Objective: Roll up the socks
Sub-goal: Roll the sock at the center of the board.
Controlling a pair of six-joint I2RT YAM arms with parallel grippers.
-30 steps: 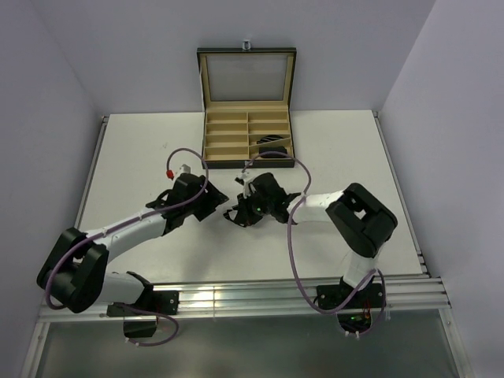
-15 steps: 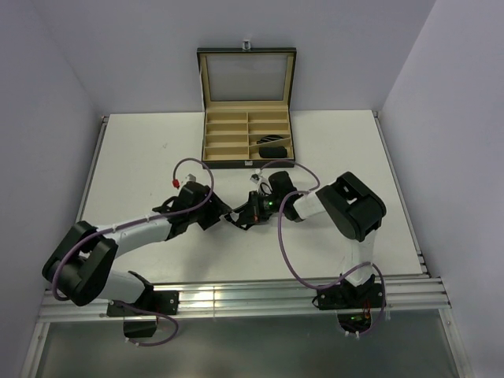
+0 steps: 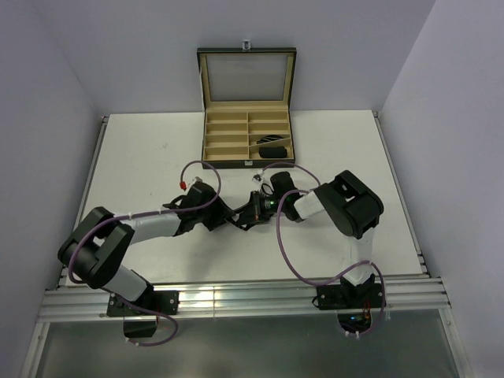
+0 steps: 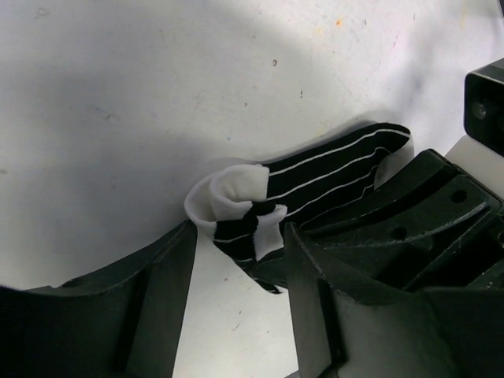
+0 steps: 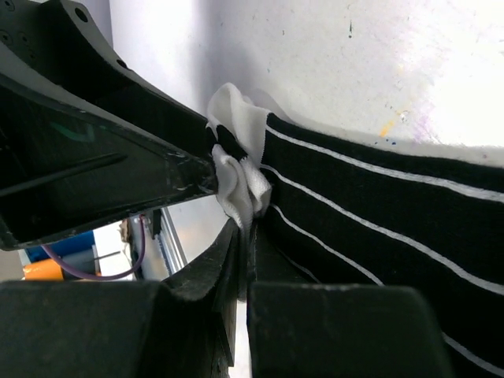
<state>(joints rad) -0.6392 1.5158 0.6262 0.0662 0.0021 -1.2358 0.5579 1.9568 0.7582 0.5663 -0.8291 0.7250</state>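
White worktop [image 3: 134, 157], grey walls. Left gripper [image 4: 236, 260]: jaws spread either side of the rolled white end of the striped sock [image 4: 335, 173], mid-worktop. Right gripper [image 5: 249, 260]: jaws pressed together, pinching the same sock. Open box [image 3: 246, 164] sits behind.

White table [image 3: 142, 157]: open black box [image 3: 228, 164] far side, striped sock [image 4: 331, 177] mid-table.

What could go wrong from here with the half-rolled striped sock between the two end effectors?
1. The white cuff of the striped sock is only loosely curled. The left end effector flanks it without visibly squeezing, so the curl could spring open.
2. The right end effector is shut on the sock right beside that curl, very close to the left one, so the two might collide or tug the sock apart.
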